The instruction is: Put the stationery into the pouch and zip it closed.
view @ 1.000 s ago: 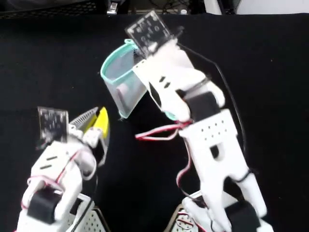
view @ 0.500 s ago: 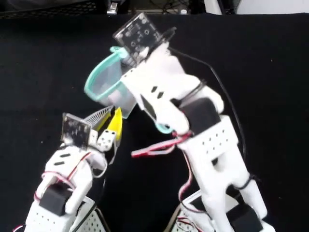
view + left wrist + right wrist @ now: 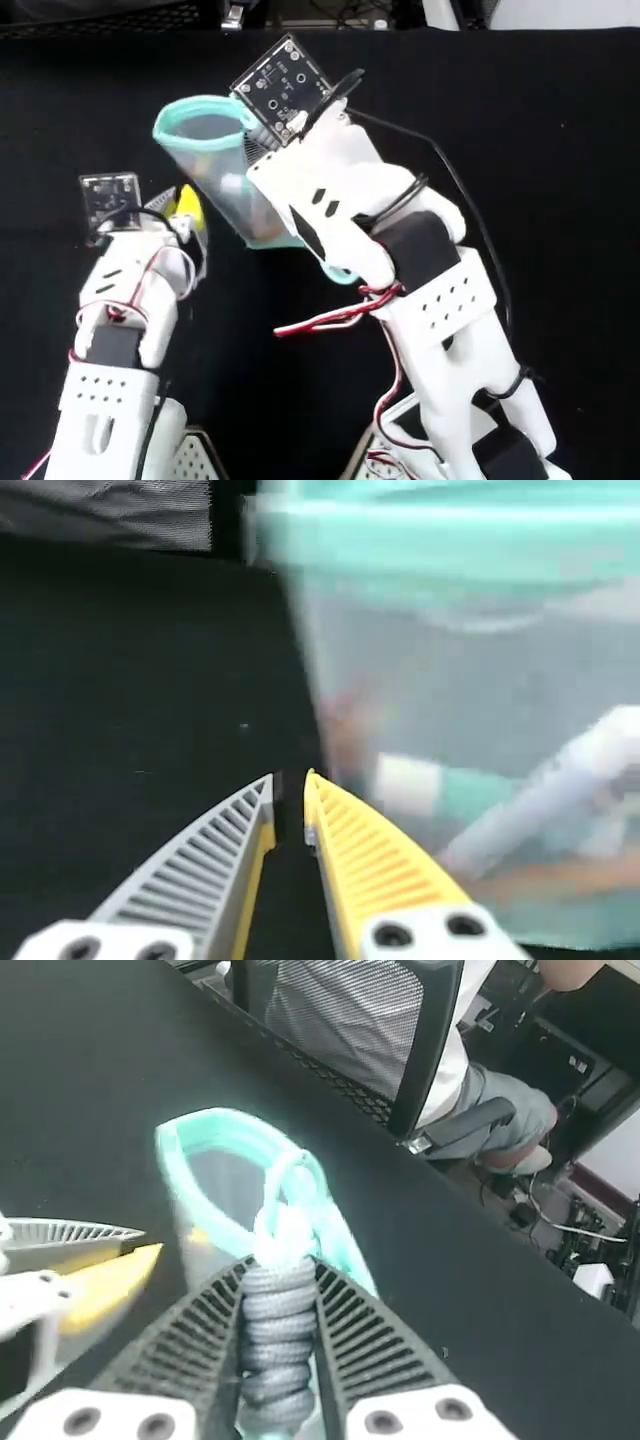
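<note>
The pouch (image 3: 215, 160) (mouth open) is clamped by its cord (image 3: 272, 1350) in the right end effector (image 3: 280, 1260). The left end effector (image 3: 289, 777) is seen nearly closed, apparently empty.

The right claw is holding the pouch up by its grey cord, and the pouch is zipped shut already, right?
Not quite. The right claw does hold the pouch by its grey cord, but the pouch isn't zipped shut. The high view shows its mint-green mouth wide open.
</note>
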You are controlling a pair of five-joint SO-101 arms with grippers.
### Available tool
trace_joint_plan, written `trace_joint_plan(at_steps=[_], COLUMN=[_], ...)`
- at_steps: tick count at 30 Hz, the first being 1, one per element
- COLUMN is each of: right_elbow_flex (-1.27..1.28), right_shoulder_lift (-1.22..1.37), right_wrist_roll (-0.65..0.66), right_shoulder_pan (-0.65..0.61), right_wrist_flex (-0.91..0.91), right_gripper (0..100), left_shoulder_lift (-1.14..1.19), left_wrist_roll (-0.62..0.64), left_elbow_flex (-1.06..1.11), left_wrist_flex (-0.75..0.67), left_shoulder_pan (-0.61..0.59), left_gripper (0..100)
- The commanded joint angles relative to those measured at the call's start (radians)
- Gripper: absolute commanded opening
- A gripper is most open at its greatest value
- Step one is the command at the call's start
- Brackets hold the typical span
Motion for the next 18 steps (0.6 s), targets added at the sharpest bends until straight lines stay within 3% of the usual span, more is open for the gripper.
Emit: trace_joint_plan(at_steps=[1, 7, 13, 18], right_elbow_flex=[-0.022, 0.004, 0.186, 0.320], right_shoulder_lift=[-0.054, -0.271, -0.472, -0.492], right_wrist_roll=[0.011, 0.118, 0.120, 0.175], right_shoulder_pan=[-0.057, -0.140, -0.166, -0.160], right_wrist_flex=[0.037, 0.084, -0.086, -0.209], right_gripper=[1.2, 1.2, 1.2, 1.2], left_shoulder_lift=[0.037, 0.038, 0.038, 0.038], left_wrist_roll=[0.009, 0.009, 0.009, 0.009], left_elbow_flex=[-0.073, -0.076, -0.093, -0.090], left_wrist_flex=[-0.032, -0.032, -0.031, -0.031], left_shoulder_pan=[0.018, 0.027, 0.025, 0.028], left_gripper=[7, 7, 7, 7])
